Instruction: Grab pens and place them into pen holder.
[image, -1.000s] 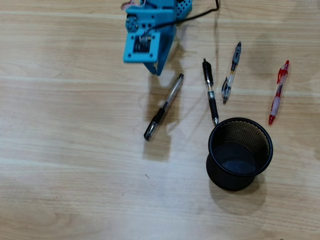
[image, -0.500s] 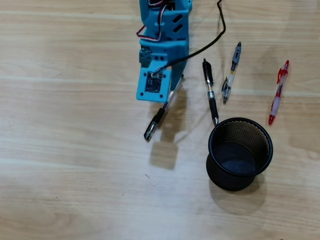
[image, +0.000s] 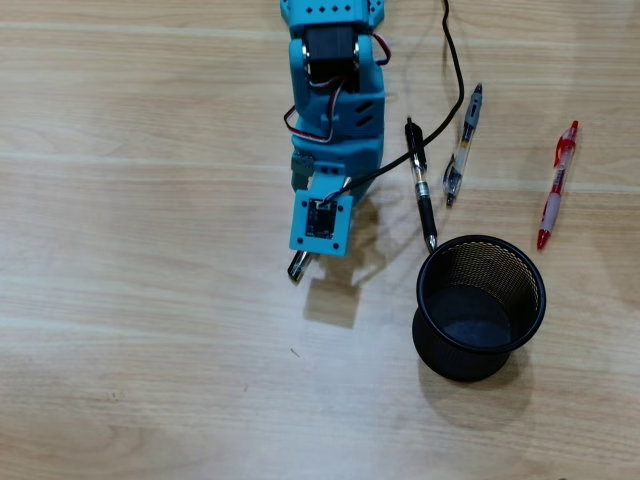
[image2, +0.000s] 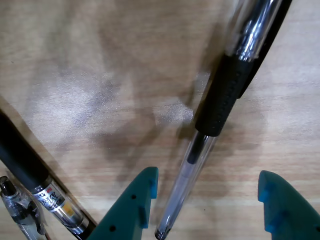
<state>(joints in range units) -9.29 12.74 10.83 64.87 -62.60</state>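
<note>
In the wrist view my gripper (image2: 207, 175) stands open just above the table. A clear-barrelled pen (image2: 192, 162) with a black grip lies between the fingers, close to the left finger (image2: 137, 200) and apart from the right one. In the overhead view the arm covers most of that pen, and only its black end (image: 297, 267) pokes out. To the right lie a black pen (image: 420, 185), another clear pen (image: 460, 150) and a red and white pen (image: 555, 185). The black mesh pen holder (image: 420, 290) stands upright at lower right and looks empty.
A black cable (image: 450, 70) runs from the arm over the table near the black pen's top. The black pen's tip lies next to the holder's rim. Bare wood table (image: 130, 330) spreads to the left and below.
The arm has reached down the overhead view over the clear pen, which was fully visible a second ago. Pens and holder have not moved.
</note>
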